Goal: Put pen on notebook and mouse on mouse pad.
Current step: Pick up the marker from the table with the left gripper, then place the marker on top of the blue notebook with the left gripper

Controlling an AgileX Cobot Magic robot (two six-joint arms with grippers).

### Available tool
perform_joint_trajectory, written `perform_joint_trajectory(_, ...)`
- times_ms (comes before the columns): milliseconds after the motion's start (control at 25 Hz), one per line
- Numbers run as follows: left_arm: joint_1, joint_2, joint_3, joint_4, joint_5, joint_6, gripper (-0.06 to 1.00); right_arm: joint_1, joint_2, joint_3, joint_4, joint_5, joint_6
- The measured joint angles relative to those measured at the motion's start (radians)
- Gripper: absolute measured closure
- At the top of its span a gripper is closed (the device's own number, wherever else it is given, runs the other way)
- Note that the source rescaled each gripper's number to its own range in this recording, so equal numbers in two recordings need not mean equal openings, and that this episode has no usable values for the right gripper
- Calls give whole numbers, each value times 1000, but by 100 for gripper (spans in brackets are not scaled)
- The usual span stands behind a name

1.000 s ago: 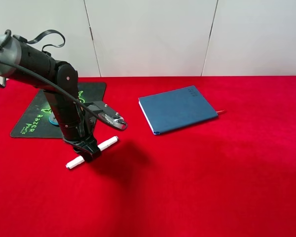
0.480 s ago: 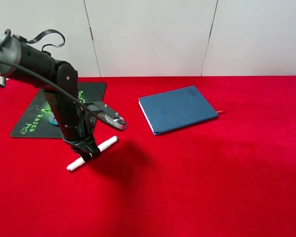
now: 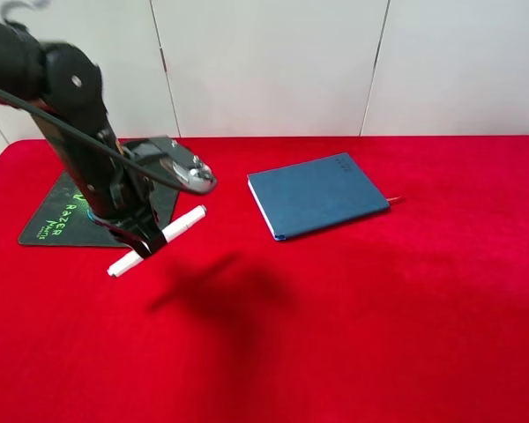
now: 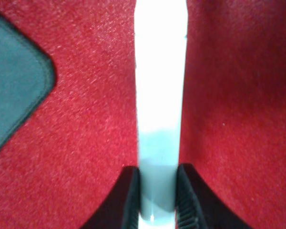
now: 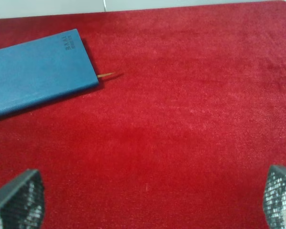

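Open red cloth (image 3: 234,218) lies between pen (image 3: 183,222) and notebook (image 3: 317,194).

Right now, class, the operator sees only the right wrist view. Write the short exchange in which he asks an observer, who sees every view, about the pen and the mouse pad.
Operator: I see only the notebook on the cloth. Where is the pen?
Observer: The pen is in the left gripper, held above the cloth, left of the notebook.
Operator: Is the grip good?
Observer: The left wrist view shows both fingers pressed against the pen's sides.
Operator: And the mouse pad?
Observer: The mouse pad lies at the far left of the cloth, partly behind the left arm.
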Motion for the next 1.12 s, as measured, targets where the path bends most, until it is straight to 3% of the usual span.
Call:
perform_joint_trajectory(240, 0, -24, -103, 0, 134, 0, 94, 0, 0, 0, 0, 0, 0)
perform_joint_trajectory(480, 0, 17, -262, 0, 178, 1, 94, 0, 0, 0, 0, 0, 0)
perform_joint_trajectory(720, -9, 193, -497, 0, 231, 1, 94, 0, 0, 0, 0, 0, 0)
perform_joint_trajectory(1120, -129, 515, -960, -2, 328, 9, 94, 0, 0, 0, 0, 0, 0)
